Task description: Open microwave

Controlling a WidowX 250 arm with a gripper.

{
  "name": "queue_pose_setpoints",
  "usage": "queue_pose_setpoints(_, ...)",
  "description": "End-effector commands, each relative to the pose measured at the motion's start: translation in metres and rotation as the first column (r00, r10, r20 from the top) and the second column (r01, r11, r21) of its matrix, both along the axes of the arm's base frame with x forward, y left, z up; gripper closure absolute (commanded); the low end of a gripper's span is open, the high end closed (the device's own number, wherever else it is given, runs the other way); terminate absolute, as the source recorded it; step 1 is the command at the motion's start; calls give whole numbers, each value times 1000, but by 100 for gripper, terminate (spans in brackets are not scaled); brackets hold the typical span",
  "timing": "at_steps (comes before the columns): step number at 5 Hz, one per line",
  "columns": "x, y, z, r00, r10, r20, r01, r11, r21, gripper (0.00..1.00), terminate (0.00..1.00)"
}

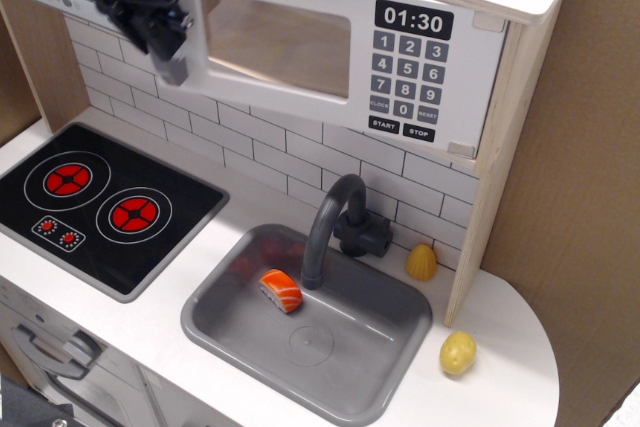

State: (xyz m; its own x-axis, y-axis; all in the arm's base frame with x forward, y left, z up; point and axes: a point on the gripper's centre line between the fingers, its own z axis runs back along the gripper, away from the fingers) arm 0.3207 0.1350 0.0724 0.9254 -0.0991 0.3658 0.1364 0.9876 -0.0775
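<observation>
view: just the one camera, looking down at the toy kitchen from the front, so everything below comes from that single shot

microwave: sits high up under the pale wood top shelf, above the sink and a bit to its right; white front with a clear window, black clock reading 01:30, keypad underneath

microwave door: swung partway out from the casing on its left side, hinge side by the keypad looks close to the body; there's a visible gap behind the top left edge

handle: grey vertical bar at the door's left edge, up and to the left of the sink; only the lower bit shows below the black fingers

tool: black, top left of the frame, up and left of the sink, wrapped on the handle and clamped around it as far as I can see; the fingers are dark and blend together, so the exact contact is hard to read

sink: grey basin set into the white desk, low centre of the shot

faucet: dark grey, curved, at the back rim of the sink

salmon sushi: orange and white piece lying inside the sink, left of the faucet's spout

stove: black panel with two red burners, left of the sink

yellow shell-like toy: just past the sink's back right corner, by the tiled wall

potato: on the desk right of the sink, near the wood side panel
</observation>
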Motion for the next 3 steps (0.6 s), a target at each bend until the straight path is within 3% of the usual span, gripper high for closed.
queue_pose_setpoints(1,-27,-21,49,989,12,-146,-21,998,-56,0,0)
queue_pose_setpoints(3,7,-29,103,979,50,-196,-93,972,-217,0,0)
